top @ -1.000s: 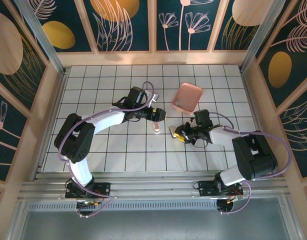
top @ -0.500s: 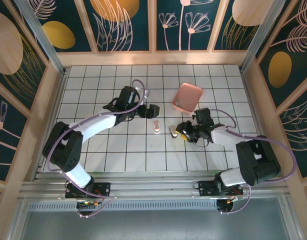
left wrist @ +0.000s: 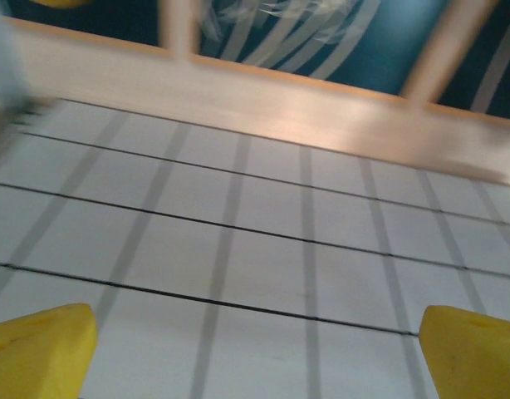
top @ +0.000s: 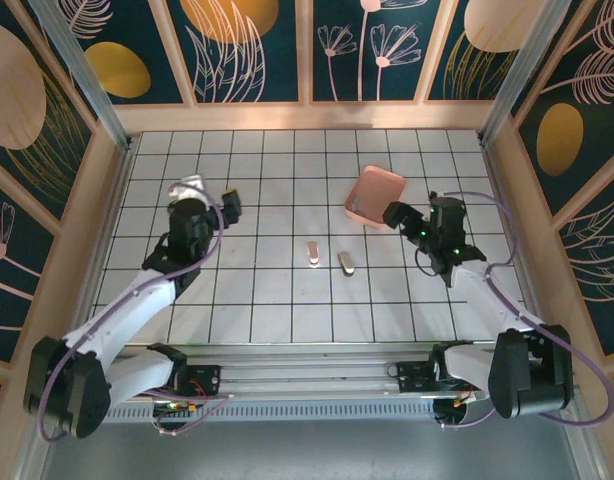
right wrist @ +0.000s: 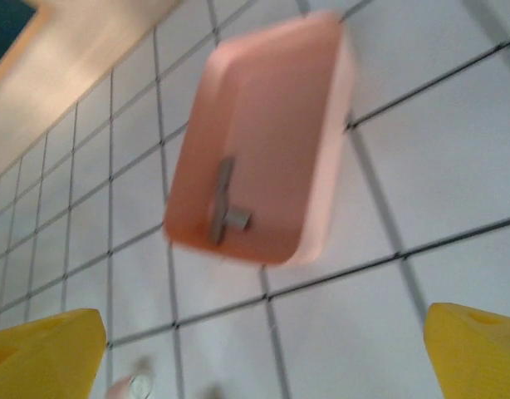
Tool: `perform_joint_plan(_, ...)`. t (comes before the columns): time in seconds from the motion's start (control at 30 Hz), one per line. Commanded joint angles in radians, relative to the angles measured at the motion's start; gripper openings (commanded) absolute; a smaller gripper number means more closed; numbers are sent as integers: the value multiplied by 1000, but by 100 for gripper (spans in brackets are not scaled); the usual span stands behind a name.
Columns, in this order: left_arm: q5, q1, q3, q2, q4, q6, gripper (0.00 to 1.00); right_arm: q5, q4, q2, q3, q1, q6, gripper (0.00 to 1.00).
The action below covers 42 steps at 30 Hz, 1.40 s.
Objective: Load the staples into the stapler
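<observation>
Both end effectors hang open above the white tiled surface [top: 267,300], neither one holding anything. The left end effector [top: 230,205] has its yellow fingertips [left wrist: 39,349] spread wide, with only bare tiles between them. Its wrist view looks across the tiles to the wooden back wall [left wrist: 321,100], and motion blur softens that picture.

The right end effector [top: 395,214] is also wide apart and empty. The salmon-pink tray [top: 375,195] sits just ahead of it. From above, its tip looks close to the tray's nearest corner, but contact cannot be judged.

The staples [right wrist: 221,202] lie inside that tray, straight in front of the right end effector. They appear as a slim grey strip with a shorter grey bit touching it, on the tray floor close to one wall.

The stapler [top: 313,254], small and pale pink, lies on the surface roughly midway between the two end effectors, well apart from both. It is closer to the arms' bases than either. A small silver piece [top: 346,263] rests just beside it on the side toward the right end effector, not touching it. What that piece is cannot be told.
</observation>
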Motion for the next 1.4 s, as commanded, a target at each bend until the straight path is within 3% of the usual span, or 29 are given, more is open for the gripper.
perform_joint_plan(0.0,-167,78,-107,-55,175,83,99,106,236,-27,-93,-74,-134,99)
perform_joint_plan(0.23,-101,218,-293,-27,412,142,99,143,496,-28,-210,-131,-313,99)
perform_joint_plan(0.5,-35,273,-375,219,789,212,99,182,741,25,-335,-140,-433,99)
perform_joint_plan(0.67,54,292,-390,346,981,265,99,116,954,107,-404,-169,-438,99)
perform_joint_plan(0.77,82,292,-515,478,1352,283,99,79,1104,178,-434,-179,-439,99)
perform_joint_plan(0.8,54,291,-501,474,1293,269,99,67,1125,201,-429,-181,-448,99)
perform_joint_plan(0.83,30,297,-439,430,1098,234,99,56,1120,215,-415,-181,-467,99)
perform_joint_plan(0.87,50,318,-398,445,1065,221,99,51,1133,231,-406,-181,-482,99)
perform_joint_plan(0.9,79,334,-425,455,1127,217,99,45,1148,251,-398,-182,-500,99)
perform_joint_plan(1.1,82,335,-422,441,1102,218,99,13,1430,449,-440,-193,-508,99)
perform_joint_plan(1.23,84,335,-421,442,1102,222,99,-9,1283,429,-384,-195,-520,99)
perform_joint_plan(1.37,84,335,-421,442,1101,221,99,-6,1308,436,-388,-196,-513,99)
